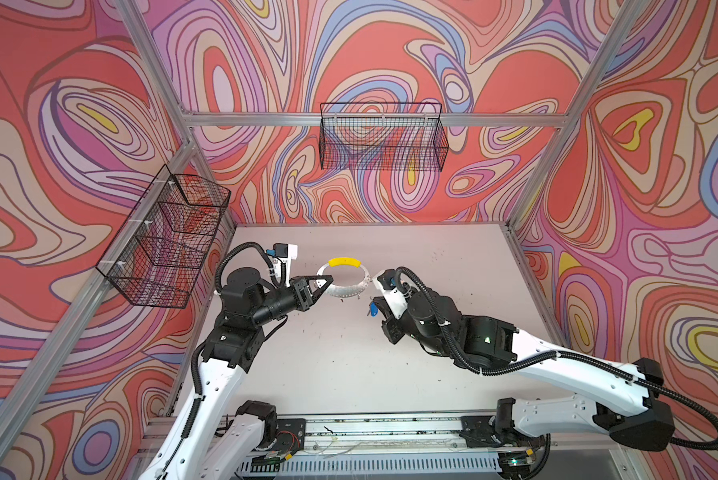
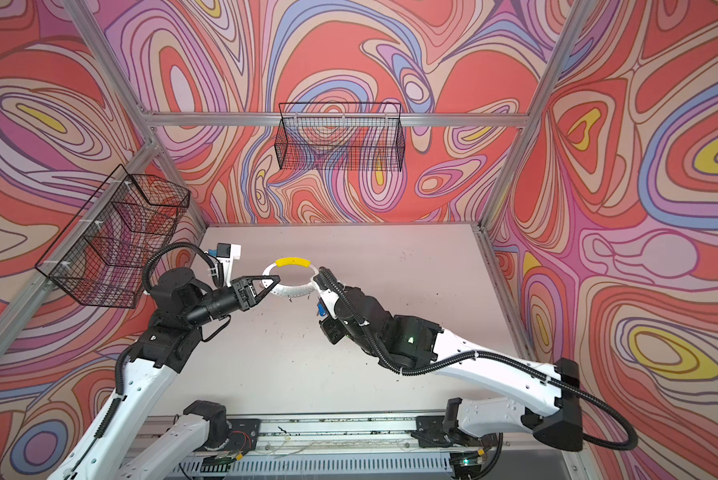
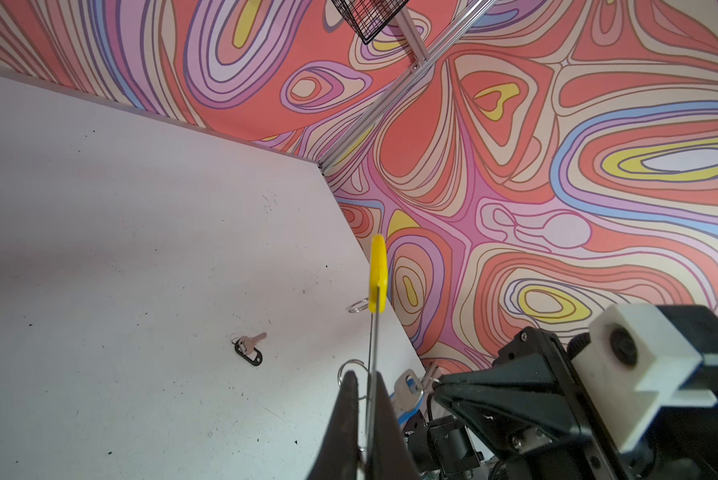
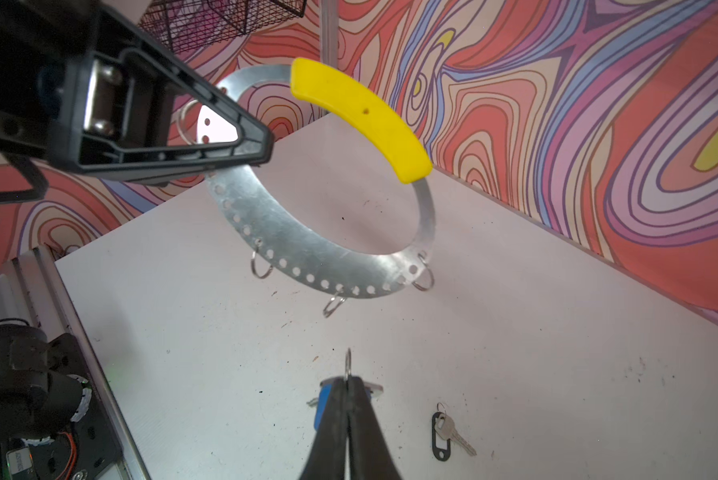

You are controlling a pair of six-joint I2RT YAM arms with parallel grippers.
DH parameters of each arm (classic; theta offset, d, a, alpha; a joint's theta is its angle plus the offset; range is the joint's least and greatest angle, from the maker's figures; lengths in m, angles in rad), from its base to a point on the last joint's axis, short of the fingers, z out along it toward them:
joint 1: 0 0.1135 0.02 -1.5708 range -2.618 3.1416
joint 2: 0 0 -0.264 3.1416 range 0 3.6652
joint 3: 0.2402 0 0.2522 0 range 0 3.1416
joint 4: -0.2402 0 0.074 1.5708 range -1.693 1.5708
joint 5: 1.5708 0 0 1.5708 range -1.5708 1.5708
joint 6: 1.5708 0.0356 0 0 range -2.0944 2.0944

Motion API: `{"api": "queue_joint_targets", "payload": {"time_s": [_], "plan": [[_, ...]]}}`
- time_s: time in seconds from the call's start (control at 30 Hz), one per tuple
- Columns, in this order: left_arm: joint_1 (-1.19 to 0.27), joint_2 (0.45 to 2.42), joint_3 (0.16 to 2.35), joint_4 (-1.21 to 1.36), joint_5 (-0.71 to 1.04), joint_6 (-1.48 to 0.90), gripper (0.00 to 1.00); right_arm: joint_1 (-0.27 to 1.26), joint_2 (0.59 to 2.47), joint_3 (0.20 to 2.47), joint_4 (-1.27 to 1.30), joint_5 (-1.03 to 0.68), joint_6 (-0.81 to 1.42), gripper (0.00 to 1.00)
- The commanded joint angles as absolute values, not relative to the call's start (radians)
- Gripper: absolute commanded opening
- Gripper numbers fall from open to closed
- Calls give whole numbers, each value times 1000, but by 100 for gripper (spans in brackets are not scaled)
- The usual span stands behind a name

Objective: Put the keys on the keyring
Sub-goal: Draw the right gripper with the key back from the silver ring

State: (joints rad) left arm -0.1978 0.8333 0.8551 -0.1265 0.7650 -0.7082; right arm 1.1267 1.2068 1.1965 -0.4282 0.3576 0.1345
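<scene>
Closest in, my right claw (image 4: 349, 386) is pinched tight on the blue-tag key (image 4: 322, 405). The blue tag pokes out on one side of the fingers, and the little split ring (image 4: 349, 363) sticks up past the tips. In both top views you only catch a bit of that blue under my wrist. Just beside it, the black-tag key (image 4: 444, 432) lies flat on the table (image 4: 556, 332), not touching anything.

A bit further out is the keyring (image 4: 307, 249). My left claw (image 4: 245, 145) is clamped narrow on one side of its rim and holds it up in the air, clear of the table. The yellow sleeve (image 4: 357, 116) sits on the upper arc. Three small wire loops (image 4: 334, 305) dangle from the perforated lower arc. There's a clear gap between the split ring and those loops, so nothing is hooked on.

Way at the back, two black wire baskets (image 1: 384, 137) hang on the swirly walls.
</scene>
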Motion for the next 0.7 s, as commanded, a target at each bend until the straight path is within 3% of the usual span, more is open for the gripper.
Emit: {"api": "queue_joint_targets", "payload": {"time_s": [0.0,0.23,0.47,0.67], "plan": [[-204,813,899,-147,712,-700,0,1093,1183,1177,-425,256,198,0],[-206,788,875,-101,649,-724,0,1083,1216,1170,-380,178,239,0],[-213,773,872,-125,648,-665,0,953,1257,1207,-355,-31,264,0],[-218,757,868,-130,635,-651,0,942,1290,1222,-353,-78,261,0]]}}
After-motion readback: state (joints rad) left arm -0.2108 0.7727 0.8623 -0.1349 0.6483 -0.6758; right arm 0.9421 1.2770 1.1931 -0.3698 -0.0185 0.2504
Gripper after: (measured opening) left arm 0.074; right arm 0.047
